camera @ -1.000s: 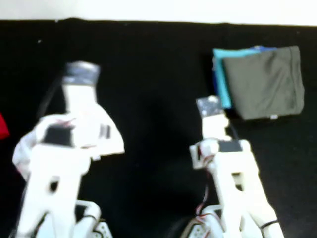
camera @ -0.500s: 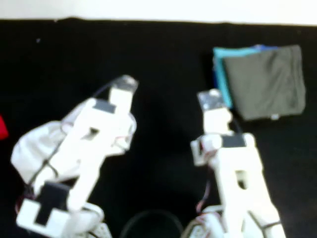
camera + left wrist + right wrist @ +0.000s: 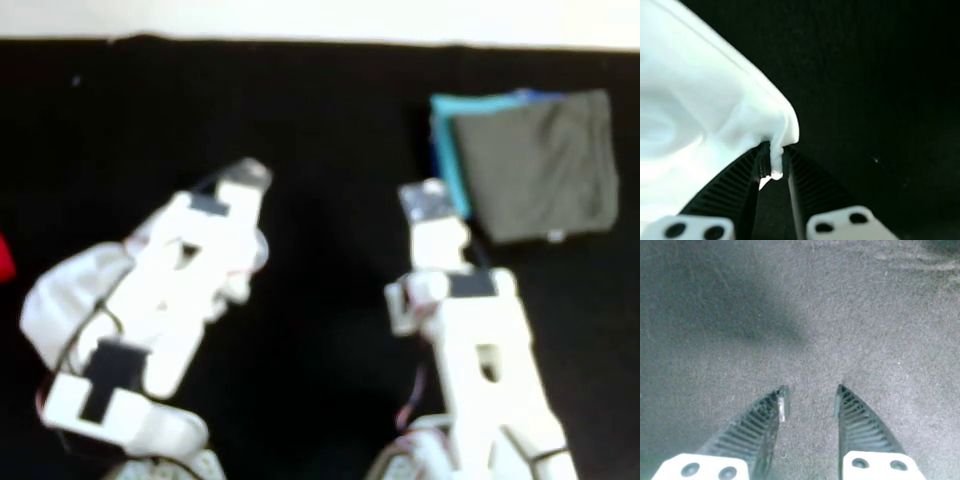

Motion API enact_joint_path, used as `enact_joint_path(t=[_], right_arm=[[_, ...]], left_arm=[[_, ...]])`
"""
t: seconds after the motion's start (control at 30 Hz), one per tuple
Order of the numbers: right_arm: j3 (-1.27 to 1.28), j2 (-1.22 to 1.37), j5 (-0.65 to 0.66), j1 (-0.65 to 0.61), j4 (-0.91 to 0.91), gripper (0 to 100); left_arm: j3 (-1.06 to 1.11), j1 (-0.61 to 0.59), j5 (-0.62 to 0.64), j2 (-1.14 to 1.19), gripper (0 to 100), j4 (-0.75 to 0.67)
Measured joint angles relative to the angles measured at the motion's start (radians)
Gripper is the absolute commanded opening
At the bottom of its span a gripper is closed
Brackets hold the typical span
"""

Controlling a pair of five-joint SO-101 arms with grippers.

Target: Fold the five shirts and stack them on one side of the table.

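The left hand (image 3: 772, 152) is clamped tight on an edge of the white shirt (image 3: 700, 100), its fingers nearly meeting through the cloth. The rest of the shirt bunches beside that arm at the near left of the desk (image 3: 320, 110). The right hand (image 3: 811, 392) is partly spread and holds nothing, hanging over bare desk. Just beyond it, toward the far right, a folded grey shirt (image 3: 535, 165) lies on a teal shirt (image 3: 445, 140), with a blue edge (image 3: 525, 97) showing behind. A bit of red cloth (image 3: 5, 255) sits at the left edge.
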Motion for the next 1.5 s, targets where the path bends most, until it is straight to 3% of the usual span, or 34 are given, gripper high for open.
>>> enact_joint_path(t=[0.3, 0.63, 1.0, 1.13, 1.27, 1.5], right_arm=[[-0.032, 0.009, 0.0, 0.0, 0.0, 14.9], [-0.16, 0.009, 0.0, 0.0, 0.063, 14.9], [-0.295, 0.009, 0.0, 0.0, 0.144, 15.2], [-0.341, 0.009, 0.0, 0.0, 0.144, 17.3], [-0.381, 0.012, 0.003, -0.011, 0.144, 30.4], [-0.391, 0.014, 0.003, -0.207, 0.144, 32.7]], left_arm=[[-0.348, -0.063, 0.068, -0.298, 1, 0.253], [-0.918, -0.025, 0.203, -0.319, 1, 0.27], [-1.35, 0.015, 0.288, -0.269, 1, 0.316], [-1.306, -0.083, 0.29, -0.236, 1, 0.381], [-1.1, -0.249, 0.29, -0.135, 1, 0.385], [-0.733, -0.419, 0.287, 0.063, 1, 0.364]])
